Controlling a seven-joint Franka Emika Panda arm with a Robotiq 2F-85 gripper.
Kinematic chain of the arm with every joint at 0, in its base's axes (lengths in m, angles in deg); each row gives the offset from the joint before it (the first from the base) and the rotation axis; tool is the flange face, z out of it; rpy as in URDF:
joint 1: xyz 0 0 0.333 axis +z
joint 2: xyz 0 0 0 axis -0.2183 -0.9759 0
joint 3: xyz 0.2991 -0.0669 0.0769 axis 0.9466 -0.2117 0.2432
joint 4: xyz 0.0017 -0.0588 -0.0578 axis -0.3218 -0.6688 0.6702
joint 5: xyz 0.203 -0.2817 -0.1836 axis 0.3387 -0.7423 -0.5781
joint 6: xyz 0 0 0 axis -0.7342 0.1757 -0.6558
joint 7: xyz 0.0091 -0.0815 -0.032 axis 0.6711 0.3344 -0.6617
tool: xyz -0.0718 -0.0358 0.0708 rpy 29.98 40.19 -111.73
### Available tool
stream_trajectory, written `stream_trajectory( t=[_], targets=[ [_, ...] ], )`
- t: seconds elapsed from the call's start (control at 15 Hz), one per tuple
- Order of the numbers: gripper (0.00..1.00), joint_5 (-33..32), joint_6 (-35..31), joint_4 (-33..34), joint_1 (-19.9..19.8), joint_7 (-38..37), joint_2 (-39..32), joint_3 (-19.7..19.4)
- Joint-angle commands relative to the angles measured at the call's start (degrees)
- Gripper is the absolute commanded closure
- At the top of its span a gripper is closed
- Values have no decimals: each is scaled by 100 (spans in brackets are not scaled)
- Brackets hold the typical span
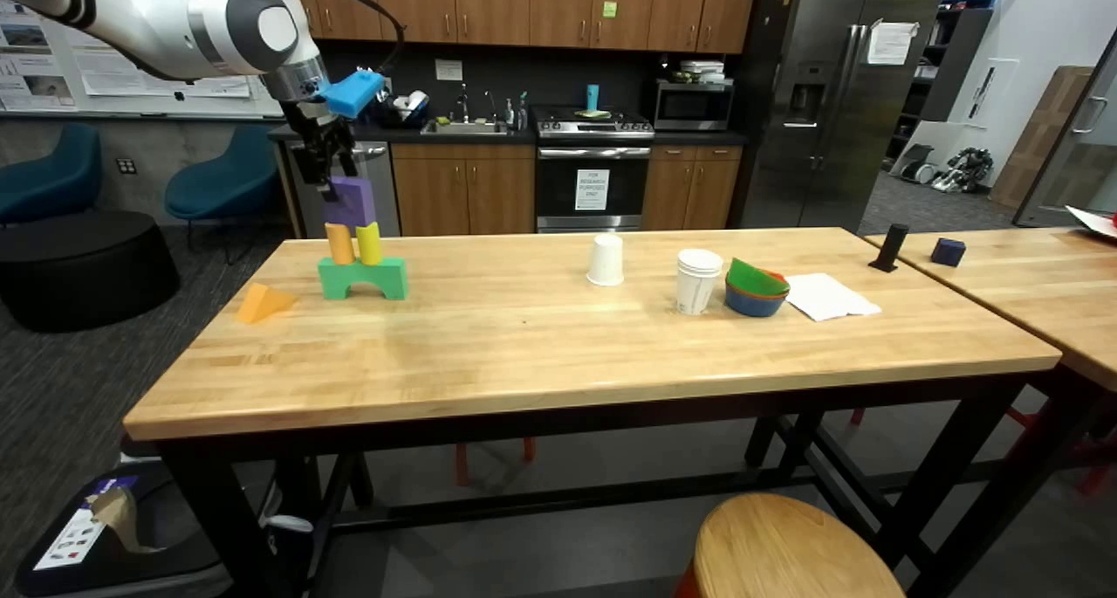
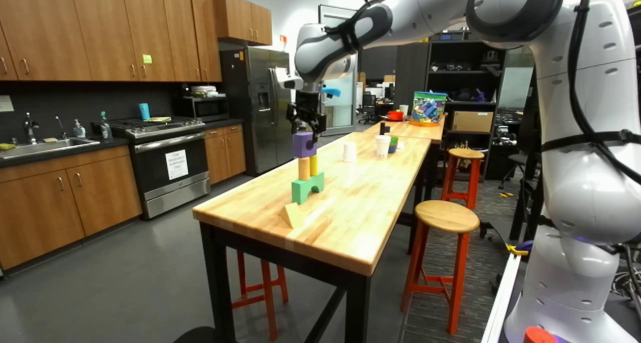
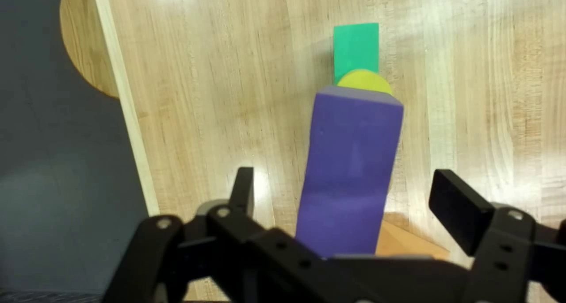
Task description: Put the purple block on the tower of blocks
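- Grainy, glossy wood tabletop [image 1: 524, 345].
- Purple block [image 3: 351, 170] sits on the tower [image 1: 359, 269]; my gripper [image 3: 345, 190] has its jaws apart, gaps left and right of the block, whose long axis crosses my closing line. Straight up looks the clean exit.
- Smooth round posts [image 1: 369, 243] stand on a green arch [image 2: 302, 192].

"Which way do the cameras face?"
"In an exterior view, across the table [image 1: 541, 345] from a long edge [image 1: 558, 399]; in an exterior view, lengthwise from a short edge [image 2: 283, 242]."
"The wrist view?"
"Nearest, facing down. All share the tower of blocks [image 1: 365, 271]."
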Motion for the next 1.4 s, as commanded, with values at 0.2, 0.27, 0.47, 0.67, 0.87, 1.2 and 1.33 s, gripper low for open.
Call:
stream_trajectory(
  t=[0.2, 0.27, 0.47, 0.67, 0.87, 1.2, 1.33],
  targets=[
    [0, 51, -91, -75, -6, 0, 111, 17],
    [0, 53, -99, -80, -5, -5, 117, 17],
    [0, 54, -98, -96, -5, -11, 136, 17],
    [0, 0, -28, 18, 1, 0, 13, 4],
    [0, 0, -24, 18, 1, 0, 2, 5],
    [0, -1, -24, 17, 0, 0, -12, 6],
    [0, -1, -24, 17, 0, 0, -12, 6]
  ],
)
